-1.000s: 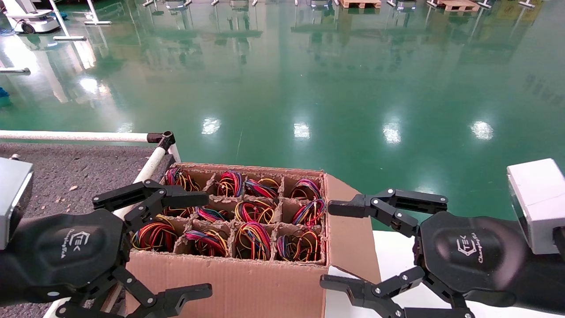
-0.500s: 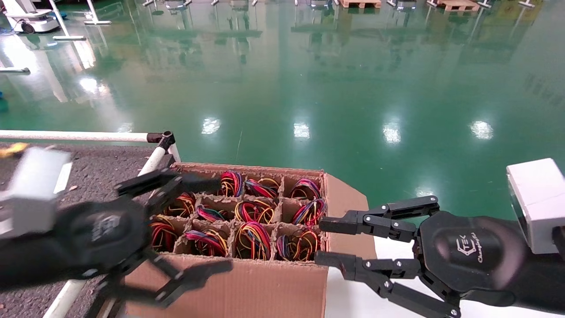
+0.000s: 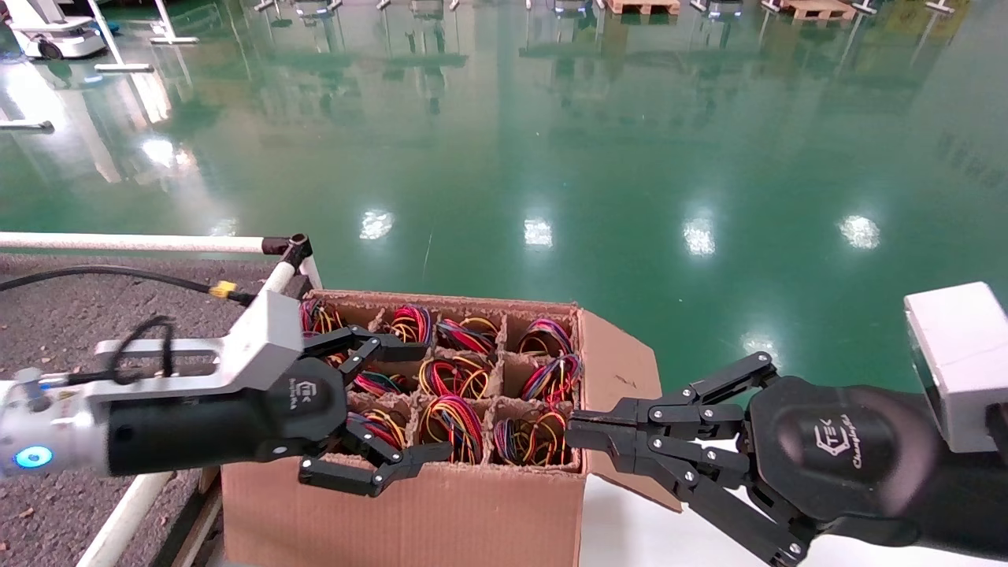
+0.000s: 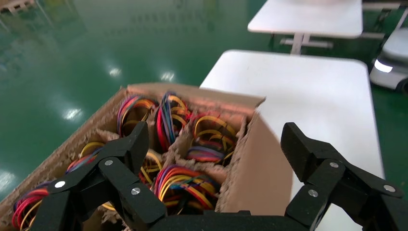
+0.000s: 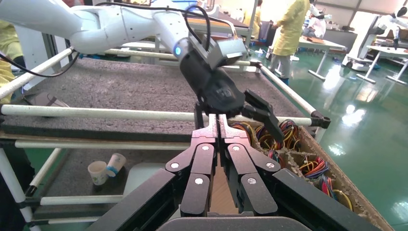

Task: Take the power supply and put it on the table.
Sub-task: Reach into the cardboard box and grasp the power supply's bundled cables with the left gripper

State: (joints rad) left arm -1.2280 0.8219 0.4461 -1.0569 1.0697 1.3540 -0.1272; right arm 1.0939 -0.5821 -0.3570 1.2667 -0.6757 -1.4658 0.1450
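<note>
While left gripper (image 3: 398,409) hangs jaws-wide above carton (image 3: 409,504) cells | right gripper (image 3: 583,431) jaws closed, empty, beside carton edge

My head camera looking down over the cardboard box (image 3: 441,504) toward green floor (image 3: 551,142), my left wrist camera close above that box, my right wrist camera facing back across it to the table (image 5: 120,89).

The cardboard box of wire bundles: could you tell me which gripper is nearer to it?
Left. The left gripper hangs open over the cardboard box; the right gripper, shut, sits at its right edge.
</note>
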